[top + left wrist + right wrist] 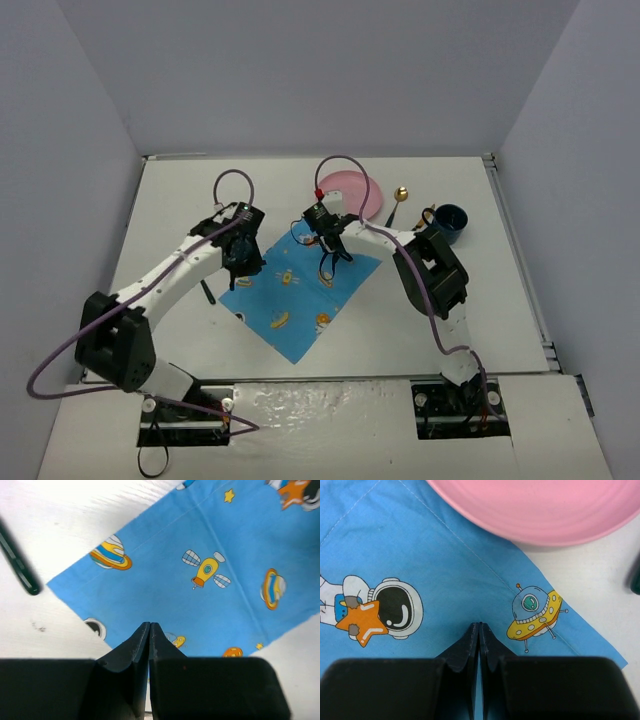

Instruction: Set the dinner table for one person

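Roughly at the middle of the white table lies a blue cloth printed with rockets, planets and astronauts, turned so its corners point near and far. It lies flat.

Both arms reach over its far half. The left gripper has its fingers pressed flat together, tips raised above the cloth just inside the left edge. The right gripper has its fingers closed with no gap, tips on the fabric between an astronaut and a flying saucer. Whether the right pair has any fabric caught between them cannot be told.

A pink plate sits at the far side, just beyond the right gripper. In the right wrist view its rim overlaps the cloth's far edge. To the right of the plate lies a gold spoon, then a dark utensil, and a dark blue cup stands beside that. A thin black stick lies on the bare table just off the cloth's left corner, not touching it.
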